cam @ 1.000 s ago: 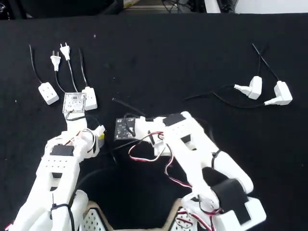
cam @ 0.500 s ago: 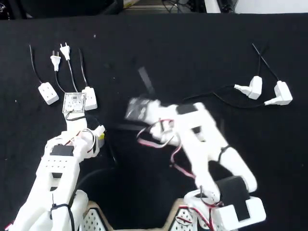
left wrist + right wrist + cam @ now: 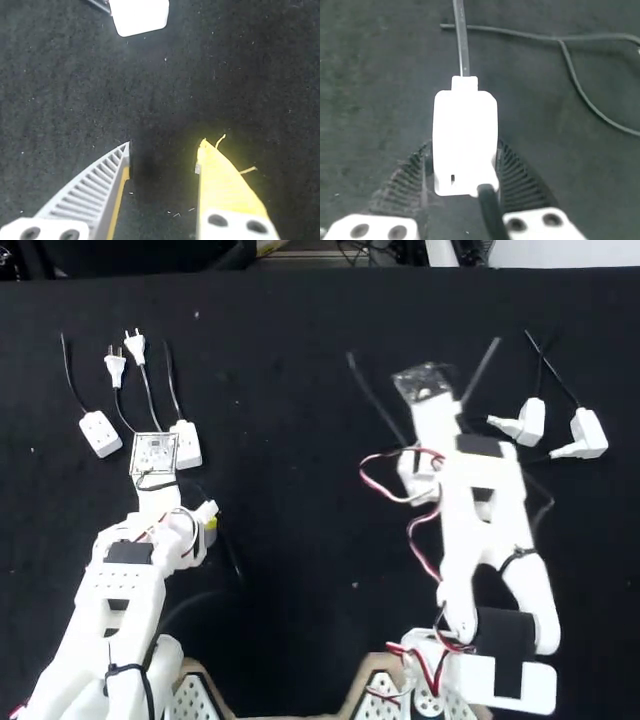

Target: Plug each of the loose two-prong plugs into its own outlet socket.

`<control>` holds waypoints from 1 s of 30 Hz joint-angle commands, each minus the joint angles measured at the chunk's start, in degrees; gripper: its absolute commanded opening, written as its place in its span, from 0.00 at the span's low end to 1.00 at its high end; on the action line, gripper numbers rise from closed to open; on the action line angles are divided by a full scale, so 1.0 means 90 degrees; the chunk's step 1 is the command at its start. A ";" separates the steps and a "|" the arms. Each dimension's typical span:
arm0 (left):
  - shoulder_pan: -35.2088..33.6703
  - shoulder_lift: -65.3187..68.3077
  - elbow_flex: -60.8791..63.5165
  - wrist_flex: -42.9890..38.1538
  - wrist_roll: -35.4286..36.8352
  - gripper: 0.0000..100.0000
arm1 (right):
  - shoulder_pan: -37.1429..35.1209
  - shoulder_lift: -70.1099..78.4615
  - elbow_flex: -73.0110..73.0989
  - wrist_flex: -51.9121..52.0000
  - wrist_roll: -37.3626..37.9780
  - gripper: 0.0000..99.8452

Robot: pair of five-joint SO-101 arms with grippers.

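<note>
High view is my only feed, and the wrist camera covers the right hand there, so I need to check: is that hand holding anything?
Observer: Yes, the right hand is shut on a white connector block, with a black cord leaving the block's far end.
Operator: And the left hand?
Observer: The left hand is open, over the black table, with a white socket lying a little beyond it.
</note>
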 commanded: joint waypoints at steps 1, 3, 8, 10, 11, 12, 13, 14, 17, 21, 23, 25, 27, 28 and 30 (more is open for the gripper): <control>-0.0063 -0.0147 -0.0308 -0.0107 0.0088 0.22 | 0.0283 -0.0327 -0.0669 0.0068 -0.0107 0.01; -0.0063 -0.0147 -0.0308 -0.0107 0.0088 0.22 | 0.0283 -0.0308 -0.0874 0.0068 -0.0117 0.01; -0.0083 -0.0127 -0.0278 -0.0147 0.0088 0.22 | 0.0078 -0.0298 -0.1138 0.0059 -0.0762 0.01; -0.0103 -0.0078 -0.0239 -0.0303 0.0088 0.22 | 0.0059 -0.0298 -0.1216 0.0068 -0.0977 0.01; -0.0103 -0.0078 -0.0190 -0.0371 0.0088 0.22 | 0.0059 -0.0298 -0.1216 0.0059 -0.1016 0.01; -0.0093 -0.0088 -0.0151 -0.0430 0.0088 0.22 | 0.0059 -0.0298 -0.1216 0.0039 -0.1016 0.01; -0.0093 -0.0088 -0.0112 -0.0479 0.0088 0.22 | 0.0059 -0.0298 -0.1206 0.0039 -0.1035 0.01; -0.0083 -0.0088 -0.0103 -0.0479 0.0088 0.22 | 0.0049 -0.0269 -0.1197 0.0049 -0.1026 0.01; -0.0083 -0.0078 -0.0103 -0.0527 0.0088 0.22 | 0.0049 -0.0044 -0.1206 0.0068 -0.1006 0.01; -0.0103 -0.0078 -0.0093 -0.0557 0.0088 0.22 | 0.0068 0.0503 -0.1216 0.0039 -0.1006 0.01; -0.0093 -0.0078 -0.0093 -0.0557 0.0088 0.22 | 0.0078 0.0737 -0.1226 0.0029 -0.1006 0.01; -0.0103 -0.0078 -0.0093 -0.0557 0.0088 0.22 | 0.0068 0.0904 -0.1314 0.0029 -0.1006 0.01; -0.0103 -0.0078 -0.0093 -0.0557 0.0088 0.22 | 0.0068 0.1070 -0.1499 0.0029 -0.1006 0.01; -0.0103 -0.0078 -0.0093 -0.0557 0.0088 0.22 | 0.0078 0.1138 -0.1607 0.0029 -0.1006 0.01; -0.0103 -0.0078 -0.0093 -0.0557 0.0088 0.22 | 0.0088 0.1294 -0.1812 0.0068 -0.1006 0.01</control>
